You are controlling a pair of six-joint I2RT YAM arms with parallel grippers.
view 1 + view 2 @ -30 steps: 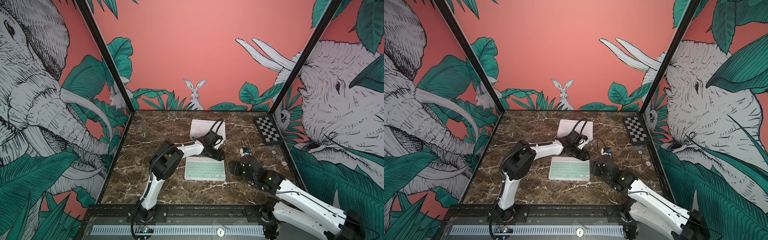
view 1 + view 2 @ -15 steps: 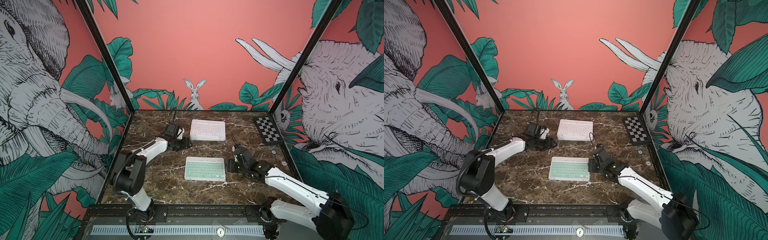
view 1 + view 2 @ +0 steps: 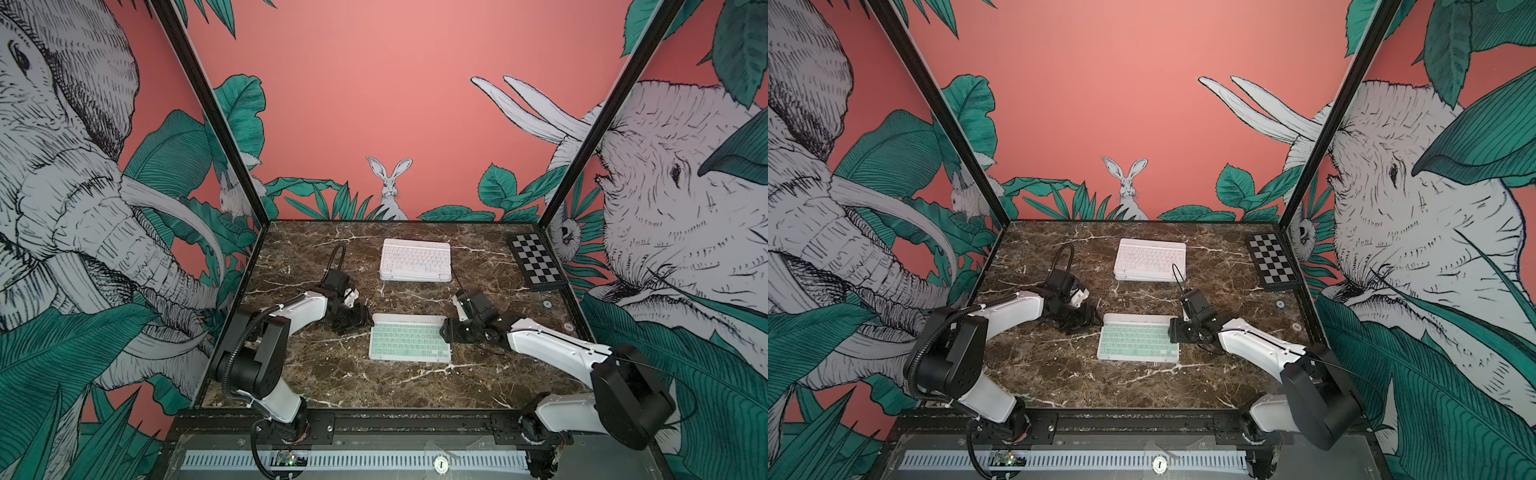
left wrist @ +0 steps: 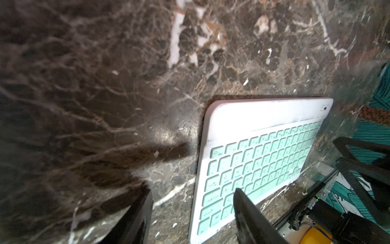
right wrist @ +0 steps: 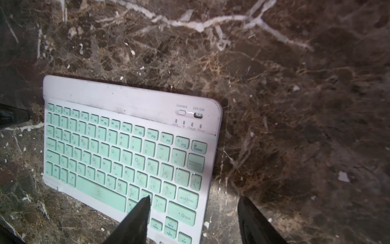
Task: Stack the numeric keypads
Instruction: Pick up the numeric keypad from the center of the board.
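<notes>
Mint keypad (image 3: 409, 341) flat on desk (image 3: 332, 386), apart from keypad stack (image 3: 414, 259) behind. Left tool (image 4: 193, 191) and right tool (image 5: 194, 199) open, empty, straddling its short ends. Risk: thin edge slips; uneven lift tilts it.

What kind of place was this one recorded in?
Most likely a purpose-built robot recording booth, not a home or office: jungle-mural wall panels enclose a marble-patterned tabletop, the left arm and right arm are mounted at its front rail, and a checkered board lies in a far corner.
</notes>
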